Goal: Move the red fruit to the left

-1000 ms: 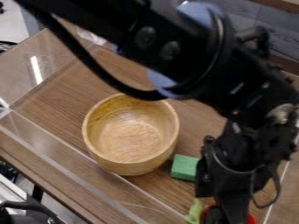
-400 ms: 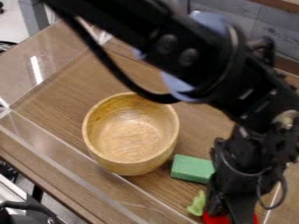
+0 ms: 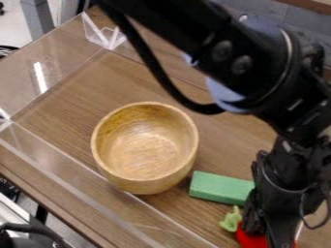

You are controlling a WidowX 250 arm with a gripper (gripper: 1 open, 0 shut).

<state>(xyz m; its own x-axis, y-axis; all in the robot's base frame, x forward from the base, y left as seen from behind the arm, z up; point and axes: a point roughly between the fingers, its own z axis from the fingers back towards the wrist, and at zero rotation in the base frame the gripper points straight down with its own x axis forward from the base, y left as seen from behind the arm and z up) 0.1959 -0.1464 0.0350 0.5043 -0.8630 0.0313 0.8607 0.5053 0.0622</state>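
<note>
Within the preceding second the tool [image 3: 255,229] shifted to the right, the red fruit moving with it, and was closed to its tightest position. The red fruit [image 3: 238,222], with its light-green leafy top visible, lay at the tool tips on the table [image 3: 77,107], just right of the block; it was judged to be clenched, though the contact itself was hidden by the arm. The grasp step was therefore considered complete, with the carry to the left outstanding. The wooden bowl [image 3: 145,147] stood unmoved. The wood-grain table was bounded by a clear wall [image 3: 39,155]; little of the room was discernible.
</note>
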